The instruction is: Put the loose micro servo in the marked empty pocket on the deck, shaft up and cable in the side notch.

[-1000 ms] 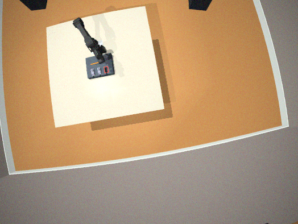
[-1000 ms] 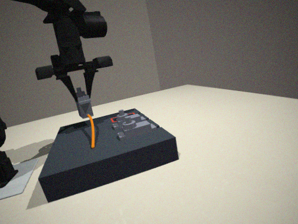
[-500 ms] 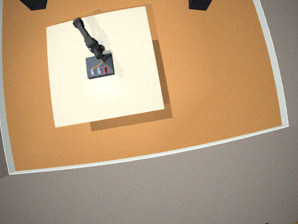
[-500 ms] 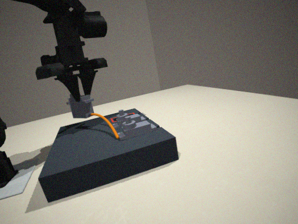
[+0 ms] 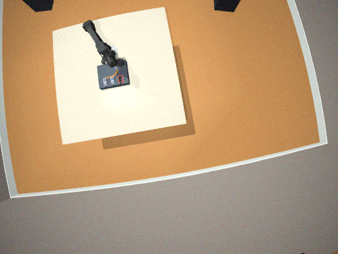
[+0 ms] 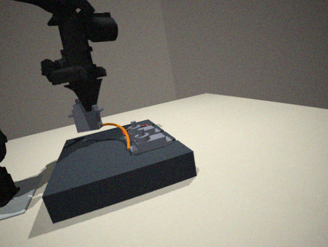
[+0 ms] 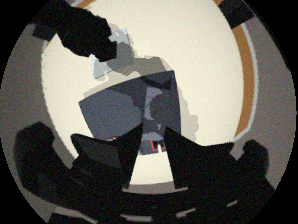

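Note:
My gripper [image 6: 90, 108] [image 7: 153, 127] is shut on the loose grey micro servo [image 6: 84, 120], holding it above the back part of the dark deck [image 5: 106, 71] [image 6: 94, 166] [image 7: 107, 115]. The servo's ears stick out near its top and its body hangs below, slightly tilted in the exterior view. The fingers hide much of its top, so the shaft is unclear. Its orange cable [image 5: 117, 73] [image 6: 116, 125] arches from the low side of the body towards the seated servos. The red pocket outline [image 5: 122, 79] [image 6: 144, 125] [image 7: 152, 145] lies to one side, partly hidden in the exterior view.
Two seated servos [image 5: 105, 82] [image 6: 151, 142] stand in the deck beside the marked pocket, their shafts upward. The cable's far end is at the nearer one in the exterior view. A pale flat plate [image 6: 17, 205] [image 7: 122, 42] lies on the table beside the deck, near the arm's base.

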Robot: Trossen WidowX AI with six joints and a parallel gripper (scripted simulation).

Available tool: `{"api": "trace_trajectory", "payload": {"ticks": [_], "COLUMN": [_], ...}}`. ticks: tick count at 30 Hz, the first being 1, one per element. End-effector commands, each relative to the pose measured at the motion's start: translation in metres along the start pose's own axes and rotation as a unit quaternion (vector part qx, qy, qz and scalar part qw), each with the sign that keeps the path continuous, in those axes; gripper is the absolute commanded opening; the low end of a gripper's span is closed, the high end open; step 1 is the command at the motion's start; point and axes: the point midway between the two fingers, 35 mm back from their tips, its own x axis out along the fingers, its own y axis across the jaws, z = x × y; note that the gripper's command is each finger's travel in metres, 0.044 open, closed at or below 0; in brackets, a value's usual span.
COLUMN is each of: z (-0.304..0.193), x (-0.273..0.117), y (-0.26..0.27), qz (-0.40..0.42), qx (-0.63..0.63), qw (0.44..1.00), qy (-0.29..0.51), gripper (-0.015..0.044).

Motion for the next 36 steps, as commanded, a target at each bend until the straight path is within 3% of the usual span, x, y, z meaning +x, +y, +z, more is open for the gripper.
{"api": "trace_trajectory", "payload": {"ticks": [1, 8, 16, 36], "z": [-0.001, -0.001, -0.007, -0.082], "x": [-0.002, -0.002, -0.002, -0.003], "y": [-0.001, -0.001, -0.003, -0.030], "qz": [-0.003, -0.002, -0.002, -0.003], "qx": [-0.059, -0.167, -0.170, -0.170], "qw": [0.998, 0.986, 0.985, 0.985], "qy": [0.002, 0.003, 0.003, 0.006], "gripper": [0.0000, 0.0000, 0.0000, 0.0000]}}
